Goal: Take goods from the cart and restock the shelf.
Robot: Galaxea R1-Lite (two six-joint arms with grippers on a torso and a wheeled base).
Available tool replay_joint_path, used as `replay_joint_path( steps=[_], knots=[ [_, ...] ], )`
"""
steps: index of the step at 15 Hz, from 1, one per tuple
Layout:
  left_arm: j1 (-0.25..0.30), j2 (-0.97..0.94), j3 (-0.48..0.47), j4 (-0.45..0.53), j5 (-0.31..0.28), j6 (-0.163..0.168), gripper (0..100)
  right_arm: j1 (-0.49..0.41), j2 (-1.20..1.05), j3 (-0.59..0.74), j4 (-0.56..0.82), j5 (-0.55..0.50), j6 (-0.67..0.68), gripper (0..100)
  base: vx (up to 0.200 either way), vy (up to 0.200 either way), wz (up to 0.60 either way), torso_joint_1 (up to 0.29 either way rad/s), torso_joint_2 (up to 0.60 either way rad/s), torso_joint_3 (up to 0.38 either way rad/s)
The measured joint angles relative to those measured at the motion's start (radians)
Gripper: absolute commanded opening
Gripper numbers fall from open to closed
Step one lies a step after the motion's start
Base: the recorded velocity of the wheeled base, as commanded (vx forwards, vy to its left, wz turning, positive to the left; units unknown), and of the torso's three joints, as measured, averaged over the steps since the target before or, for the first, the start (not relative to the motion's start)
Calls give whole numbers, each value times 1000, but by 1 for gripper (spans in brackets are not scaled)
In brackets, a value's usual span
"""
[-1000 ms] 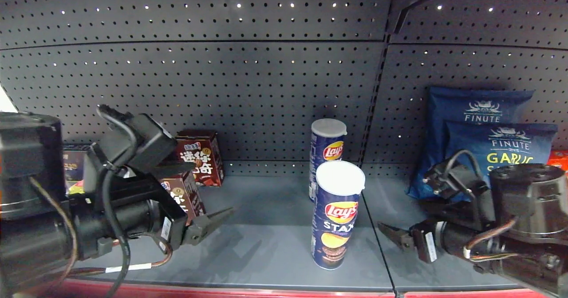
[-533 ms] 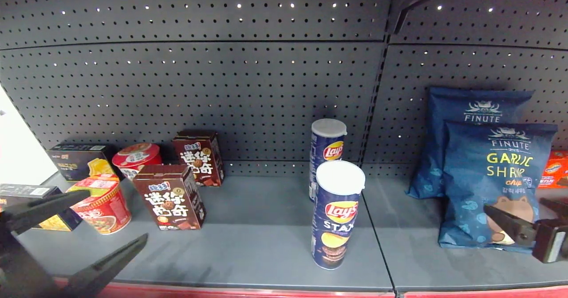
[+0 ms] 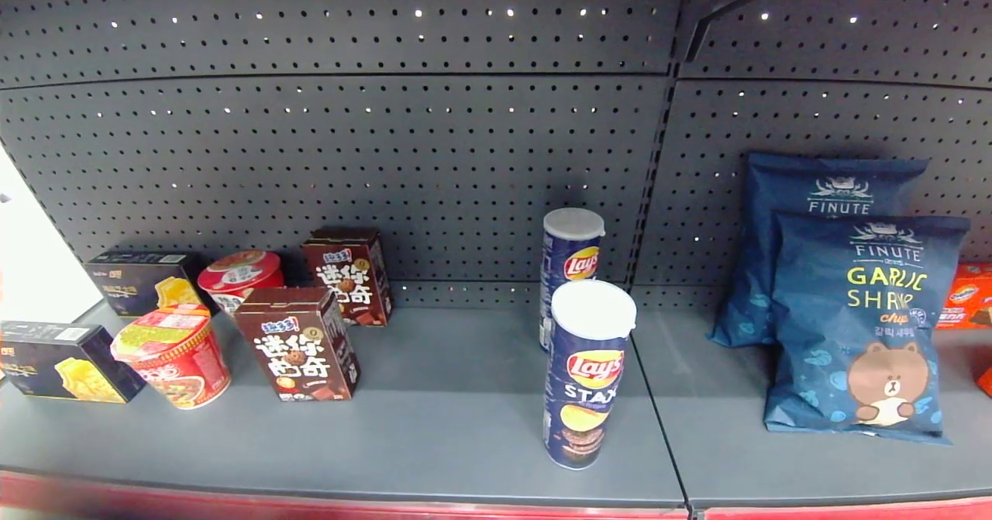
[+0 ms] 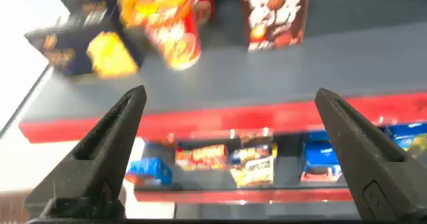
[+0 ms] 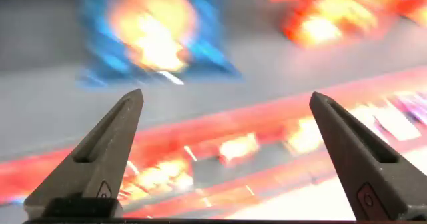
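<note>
I logged left gripper (image 4: 230, 94) and right gripper (image 5: 227, 95) spread wide, empty (both facing the shelf (image 3: 434, 427)); the front chip can (image 3: 587, 373) had its label towards me.

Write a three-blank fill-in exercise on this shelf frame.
The front chip can stands ____ on its base.
The shelf carries ____ brown cookie boxes.
The left gripper and the right gripper are both ____, with nothing held.
Missing words: upright; two; open.

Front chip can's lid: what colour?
White lid, on a dark blue chip can; the head view shows it best.
</note>
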Motion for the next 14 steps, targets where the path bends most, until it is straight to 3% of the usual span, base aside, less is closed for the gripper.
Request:
replay_joint_path(
  steps=[2, 4, 6, 7, 9, 14],
  knots=[
    [34, -102, 22, 30, -67, -34, 100, -67, -144, 24, 44, 105, -7, 100, 0, 0, 0, 0, 0, 0],
    [46, -151, 81, -7, -101, -29, 100, -107, -217, 85, -17, 321, -54, 100, 0, 0, 0, 0, 0, 0],
    [49, -174, 169, -170, -115, -16, 100, -121, -245, 114, -35, 345, -71, 100, 0, 0, 0, 0, 0, 0],
    [49, -180, 194, -183, -135, -22, 100, -123, -253, 119, -38, 347, -65, 100, 0, 0, 0, 0, 0, 0],
    [49, -187, 208, -156, -201, -89, 100, -126, -263, 123, -38, 359, -17, 100, 0, 0, 0, 0, 0, 0],
    [50, -191, 216, -175, -307, -120, 100, -126, -269, 124, -38, 442, -3, 100, 0, 0, 0, 0, 0, 0]
  ],
)
